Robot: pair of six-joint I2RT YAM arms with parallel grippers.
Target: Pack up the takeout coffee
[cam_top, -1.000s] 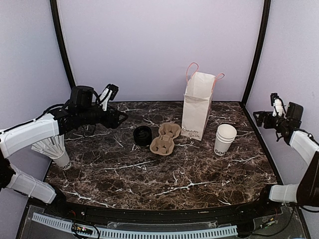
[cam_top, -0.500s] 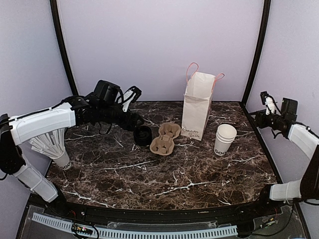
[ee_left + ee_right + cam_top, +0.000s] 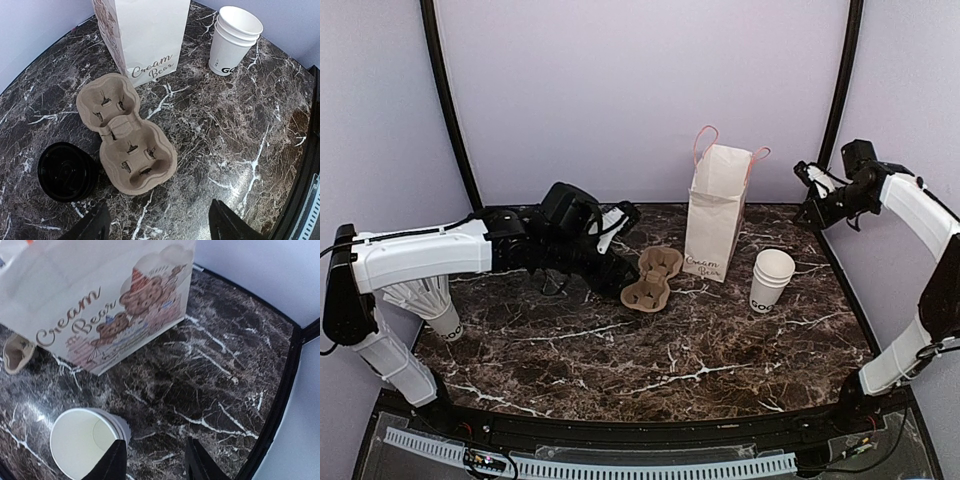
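The takeout coffee is out of view; no lidded cup shows. A stack of black lids (image 3: 67, 171) lies left of a brown pulp cup carrier (image 3: 650, 278) (image 3: 125, 135). In the top view my left arm hides the lids. My left gripper (image 3: 610, 262) (image 3: 160, 227) hovers open over the marble beside the carrier, nothing between its fingers. A stack of lidless white cups (image 3: 772, 280) (image 3: 235, 37) (image 3: 85, 447) stands right of the white paper bag (image 3: 715, 215) (image 3: 100, 295). My right gripper (image 3: 815, 195) (image 3: 156, 462) hangs high at the back right, open and empty.
A white cup holding a fan of white straws (image 3: 425, 300) stands at the left edge, under the left arm. The bag stands upright with its pink handles up. A black frame post (image 3: 835, 100) rises close behind the right gripper.
My left arm has swept right from the back left to over the lids and carrier. My right arm has swung inward toward the bag, its jaws narrowing.
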